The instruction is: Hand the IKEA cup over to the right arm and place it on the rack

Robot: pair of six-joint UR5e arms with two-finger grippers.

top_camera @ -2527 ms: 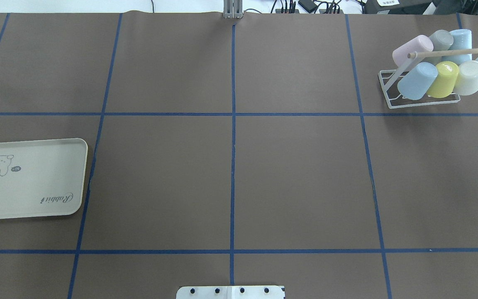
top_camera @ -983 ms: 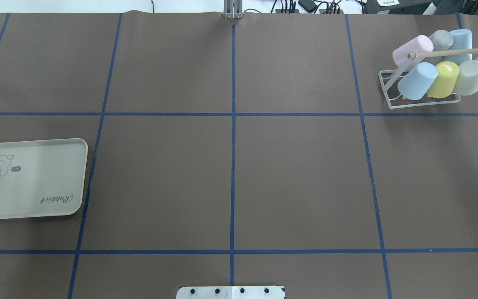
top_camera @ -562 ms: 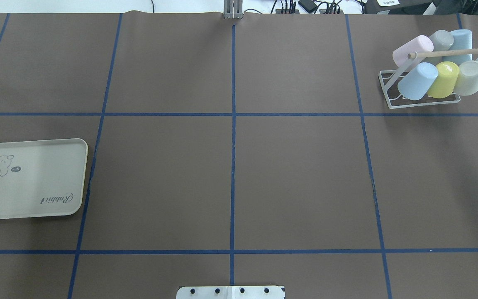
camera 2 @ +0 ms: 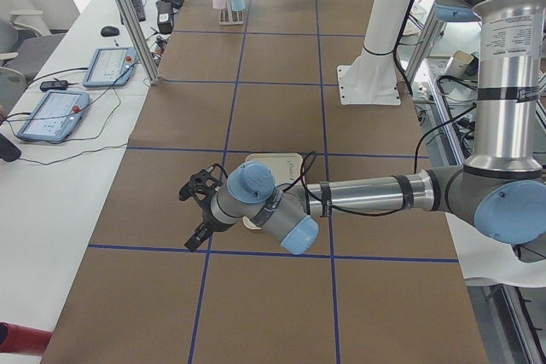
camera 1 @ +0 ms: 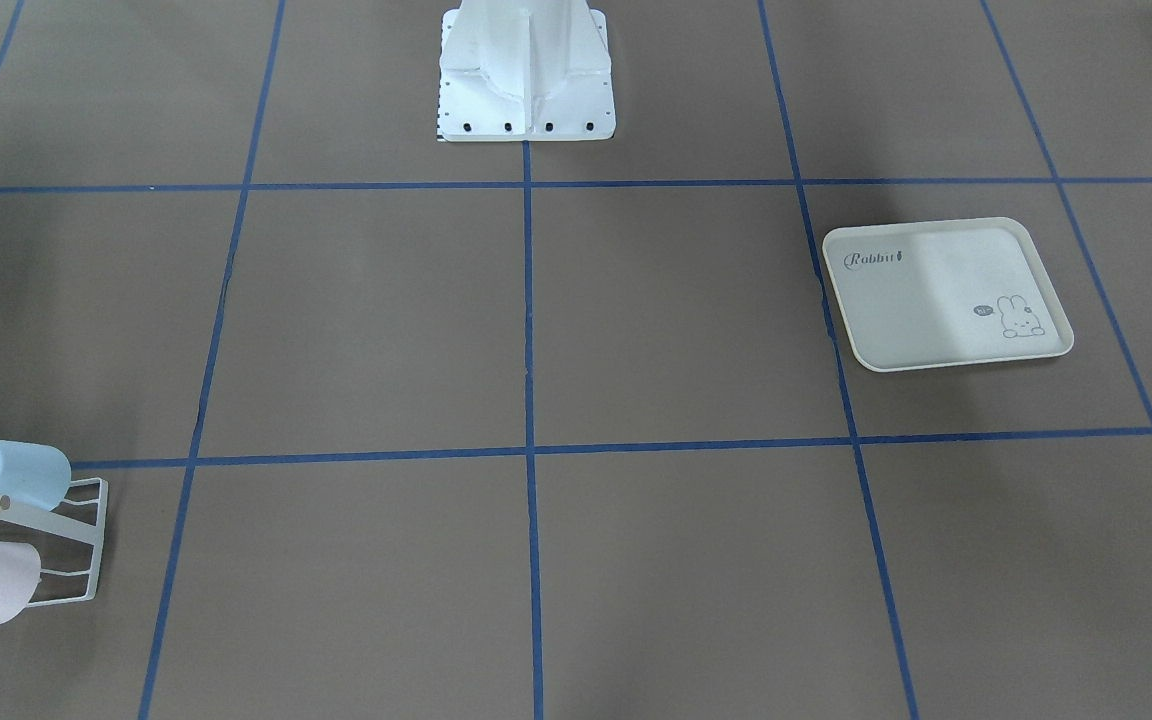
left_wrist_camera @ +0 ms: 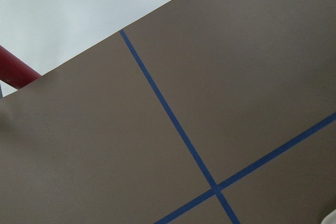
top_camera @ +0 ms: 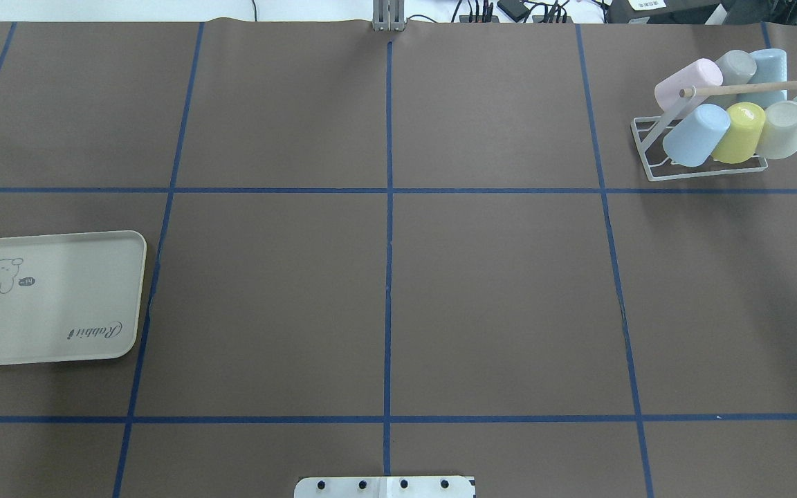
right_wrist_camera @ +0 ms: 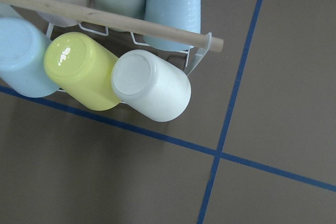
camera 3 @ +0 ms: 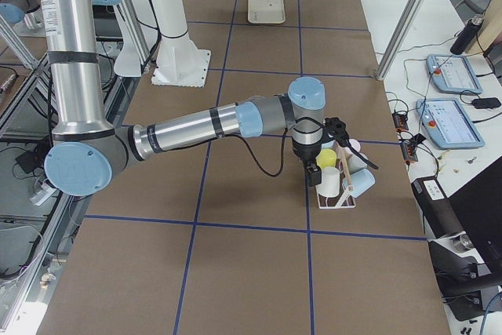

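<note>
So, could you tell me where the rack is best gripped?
Grip the rack by its dowel near the middle, from above, jaws across it: it spans both cup rows like a handle, so a centred hold should keep the load balanced.

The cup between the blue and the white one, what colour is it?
The cup is yellow; the right wrist-mounted view shows it best.

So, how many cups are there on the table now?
6, all on the rack. Far row: pink cup, grey cup, far blue cup. Near row: near blue cup, yellow cup, white cup. The tray holds none; none seems hidden.
</note>
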